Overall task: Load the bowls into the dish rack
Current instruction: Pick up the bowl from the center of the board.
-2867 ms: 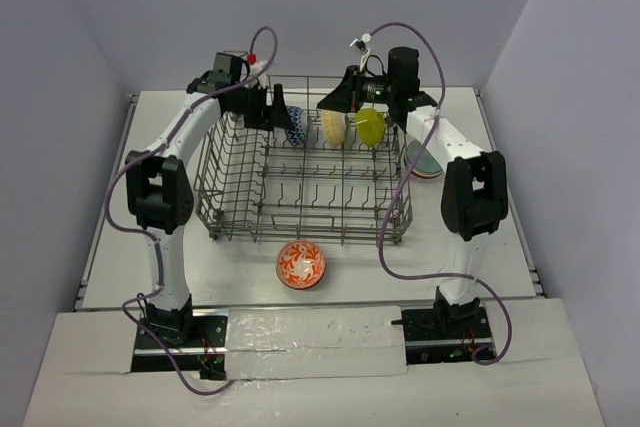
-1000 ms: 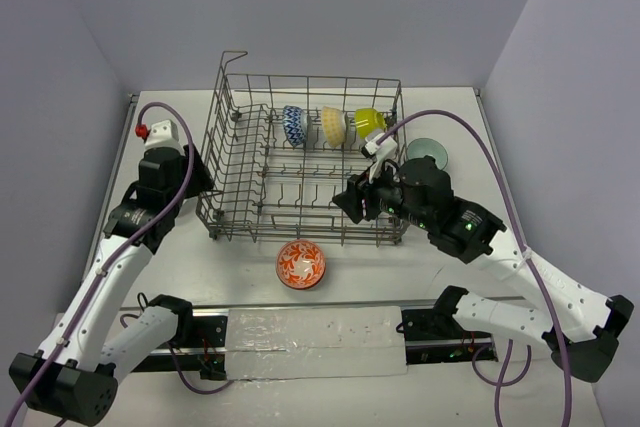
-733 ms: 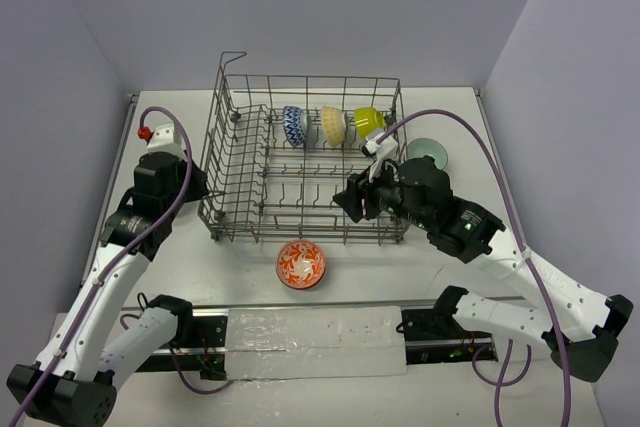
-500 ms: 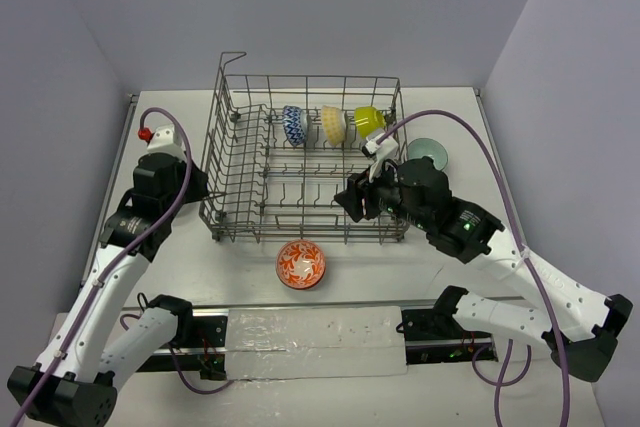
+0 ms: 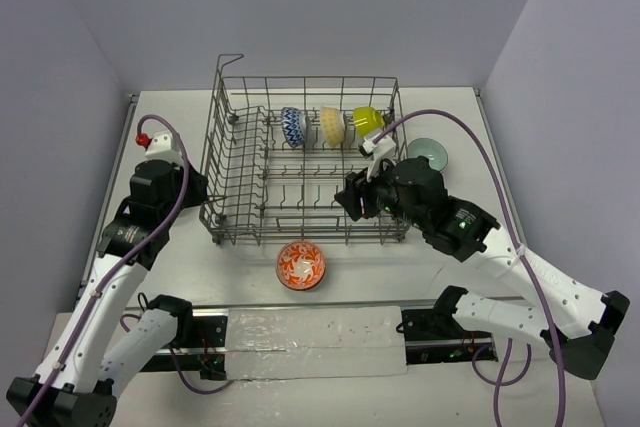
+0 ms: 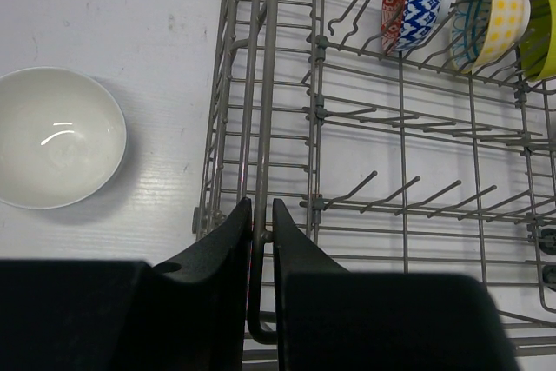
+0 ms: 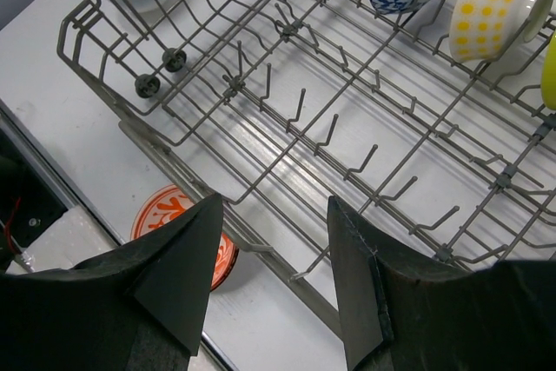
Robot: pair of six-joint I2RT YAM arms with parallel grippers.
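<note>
The grey wire dish rack (image 5: pixel 300 78) stands mid-table. Three bowls sit on edge in its far row: blue patterned (image 5: pixel 293 126), pale yellow (image 5: pixel 332 125) and lime (image 5: pixel 366 119). An orange-patterned bowl (image 5: pixel 301 265) rests on the table by the rack's near side. My left gripper (image 5: pixel 208 196) is at the rack's left side, and in the left wrist view this gripper (image 6: pixel 261 206) is shut on an upright rim wire of the rack (image 6: pixel 269 84). My right gripper (image 7: pixel 274 206) hovers open over the rack's near right part, empty, with the orange bowl (image 7: pixel 178 223) below its left finger.
A white bowl (image 6: pixel 56 149) lies on the table left of the rack, hidden under my left arm in the top view. A teal bowl (image 5: pixel 427 152) sits to the right of the rack. Purple cables loop over both arms.
Both arms have come back from the rack's far row. In the last second my left gripper closed on the rack's left rim wire. The right gripper barely moved.
</note>
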